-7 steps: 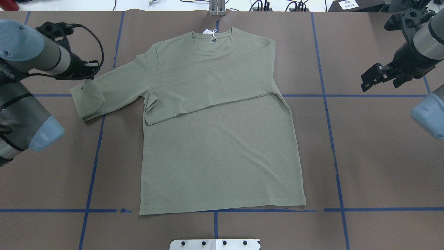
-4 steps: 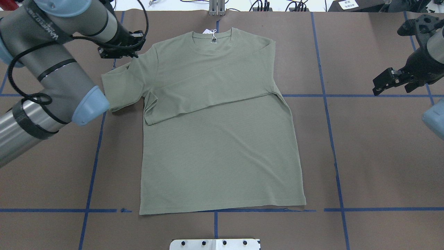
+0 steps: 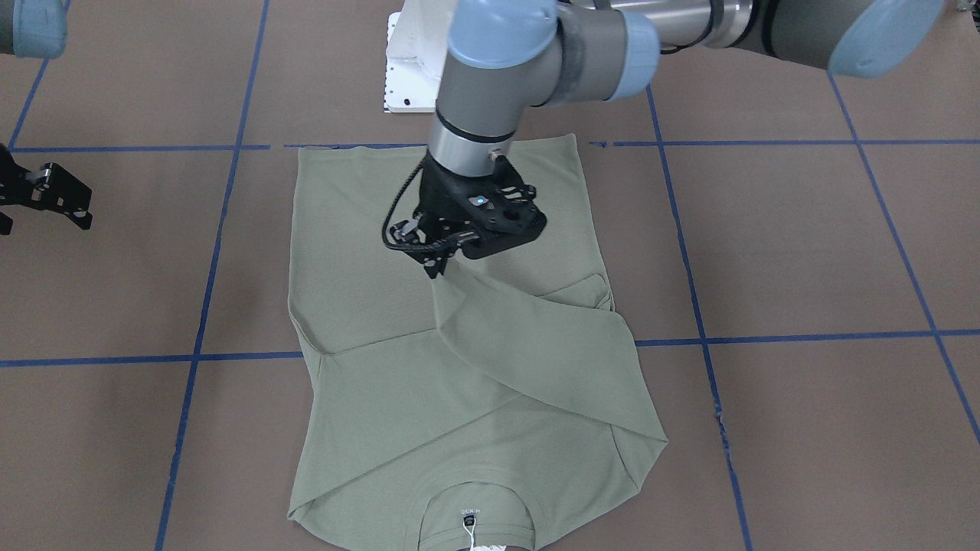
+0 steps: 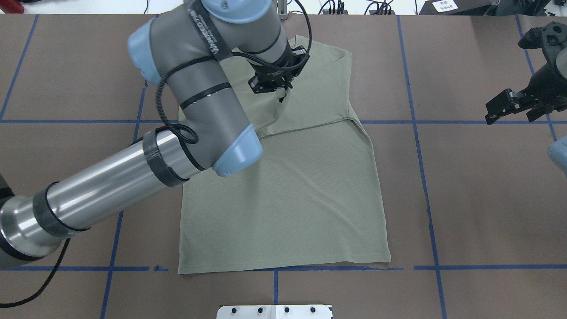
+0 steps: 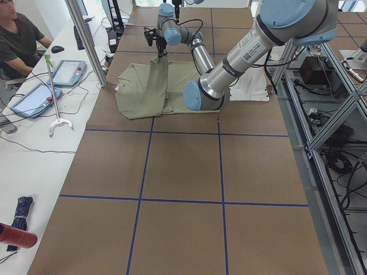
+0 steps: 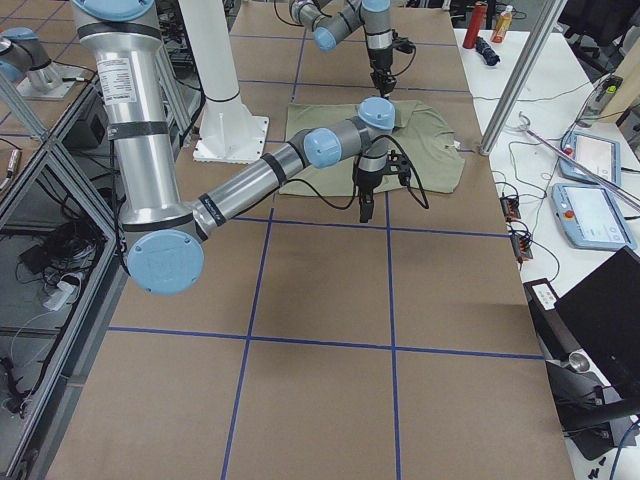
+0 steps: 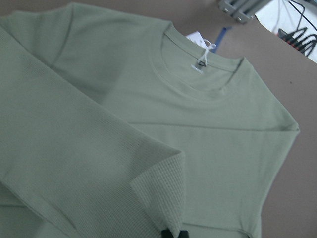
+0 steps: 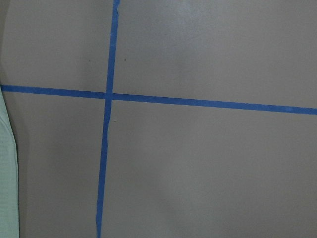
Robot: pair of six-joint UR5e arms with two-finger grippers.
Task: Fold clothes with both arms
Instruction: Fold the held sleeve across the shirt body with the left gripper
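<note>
The shirt (image 4: pixel 288 199) lies flat in the middle of the worktop (image 4: pixel 478 199), collar toward the edge away from the robot. Left fingers (image 3: pixel 437 263) pinch the cuff of a sleeve (image 3: pixel 536 337), raised over the chest so it drapes diagonally, likely to lay it across the other sleeve, already folded in. Right fingers (image 4: pixel 496 108) are spread and empty, parked off the shirt toward the right edge, out of the way.

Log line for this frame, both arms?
phase: sleeve fold | left gripper: shut on sleeve, raised over shirt | right gripper: open, clear of shirt | other sleeve: folded across chest
</note>
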